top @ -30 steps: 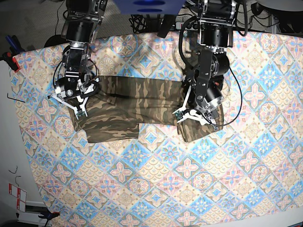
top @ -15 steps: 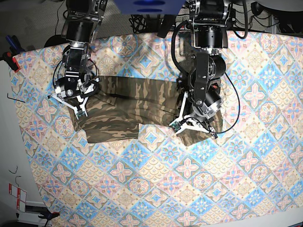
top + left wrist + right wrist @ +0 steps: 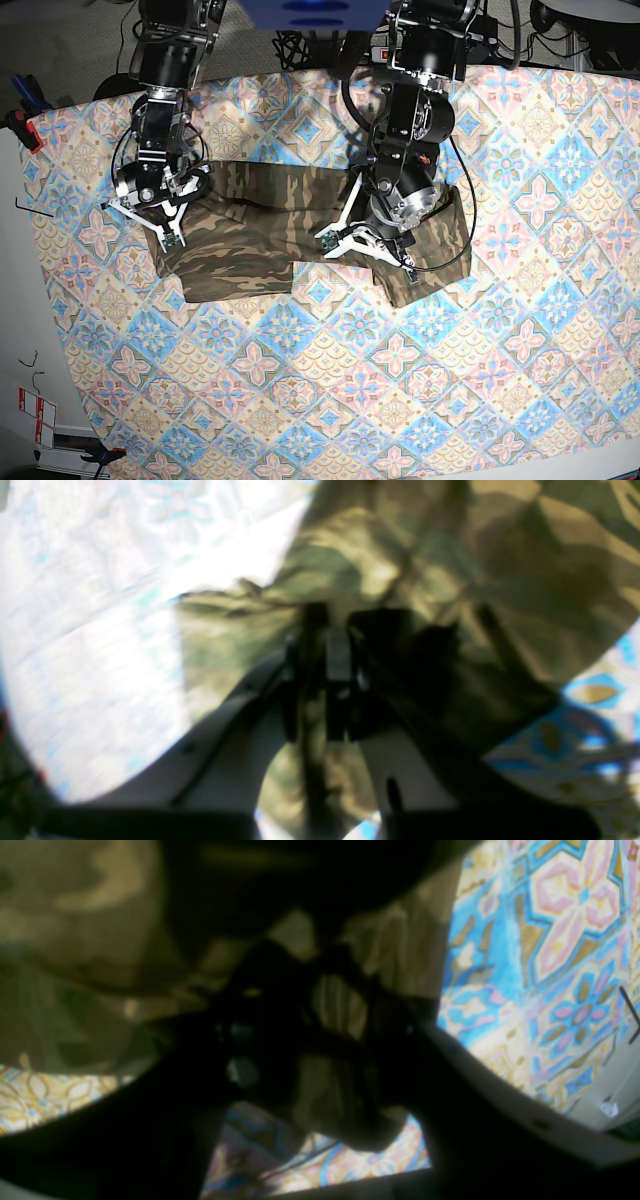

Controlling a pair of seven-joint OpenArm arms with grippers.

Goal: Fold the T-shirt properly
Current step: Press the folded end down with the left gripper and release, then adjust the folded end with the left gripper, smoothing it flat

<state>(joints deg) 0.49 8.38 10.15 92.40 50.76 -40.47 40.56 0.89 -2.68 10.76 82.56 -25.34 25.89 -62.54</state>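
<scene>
- The T-shirt (image 3: 270,225) is lying across the upper middle of the bench, on the tile-patterned tablecloth (image 3: 330,400), spread as a long band from side to side in the base view.
- The shirt's edge on that view's left is reaching lower on the cloth, and its far right end is bunching into a lump (image 3: 440,250) under and beside one arm.
- The left claw (image 3: 362,245), on the base view's right, is pressing down over the shirt's right part; in the left wrist view its dark fingers (image 3: 310,675) are standing close together, pinching a gathered fold of the camouflage fabric (image 3: 450,555).
- The right claw (image 3: 150,212), on the base view's left, is sitting at the shirt's upper left corner.
- In the right wrist view, a bunch of pale fabric (image 3: 335,1050) is showing between the dark fingers (image 3: 270,990) of the right claw, so it is gripping the T-shirt there; the picture is dim and blurred.
- The tablecloth is covering the bench well beyond the shirt on every side.
</scene>
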